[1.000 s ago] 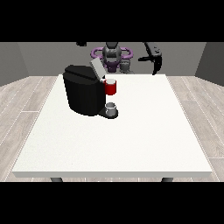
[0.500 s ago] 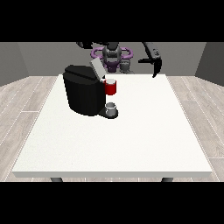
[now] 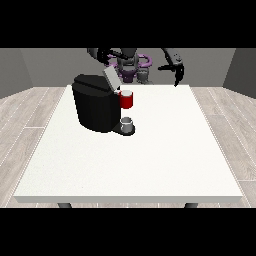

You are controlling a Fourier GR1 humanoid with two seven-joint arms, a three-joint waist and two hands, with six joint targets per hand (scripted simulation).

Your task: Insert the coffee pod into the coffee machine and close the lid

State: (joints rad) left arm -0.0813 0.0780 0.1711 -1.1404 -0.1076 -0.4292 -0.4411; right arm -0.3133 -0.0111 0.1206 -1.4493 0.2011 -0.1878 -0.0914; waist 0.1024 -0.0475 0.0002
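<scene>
On the big white table (image 3: 150, 165), left of middle: boxy black coffee machine (image 3: 96, 107) with its pale grey lid (image 3: 110, 78) tipped up, so closing not done yet. Red thing at the machine (image 3: 127, 99) sitting by the brew head. Small grey thing (image 3: 127, 122) on the machine's base below it, can't tell if that's the pod, so insertion unconfirmed. Black hand at the view's right (image 3: 174, 69) raised near the far edge, holding nothing, fingers hard to read. Black hand at the view's left (image 3: 104, 54) up behind the machine, fingers too small to make out. Looks like early days honestly.
</scene>
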